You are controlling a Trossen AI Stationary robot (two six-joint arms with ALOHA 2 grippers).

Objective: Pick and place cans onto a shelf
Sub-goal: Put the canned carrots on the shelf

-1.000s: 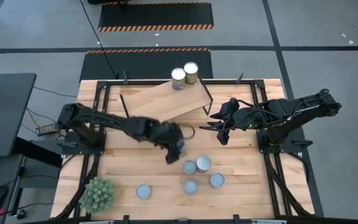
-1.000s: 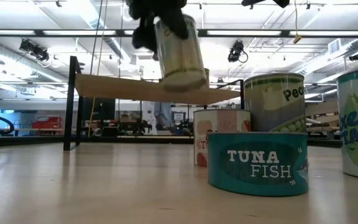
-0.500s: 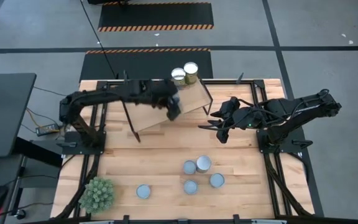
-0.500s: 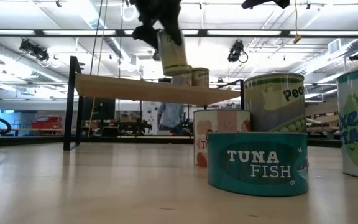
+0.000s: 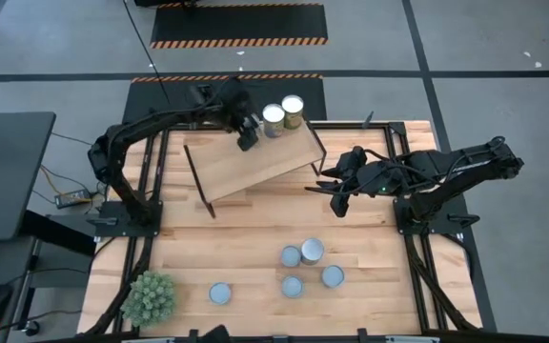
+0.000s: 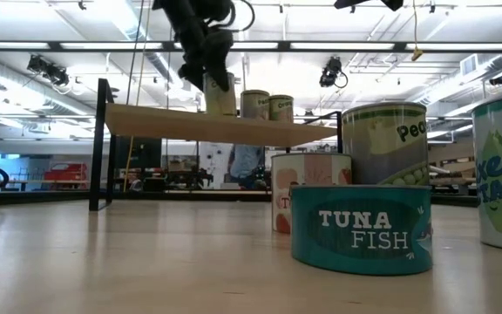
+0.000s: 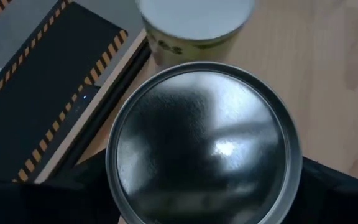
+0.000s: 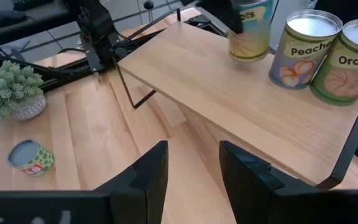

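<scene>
Cans are split between shelf and tabletop; two cans point(image 5: 283, 114) stand side by side at the far end of the tilted shelf point(image 5: 255, 164), and the left gripper point(image 5: 245, 132) is clamped on a third can point(image 8: 250, 31) just beside them, low over the plank, contact uncertain; five more cans point(image 5: 304, 266) sit clustered on the table point(image 5: 189, 252), near a green plant point(image 5: 150, 296); the right gripper point(image 5: 335, 191) hangs beside the shelf's end, fingers point(image 8: 146, 176) apart, holding nothing.
</scene>
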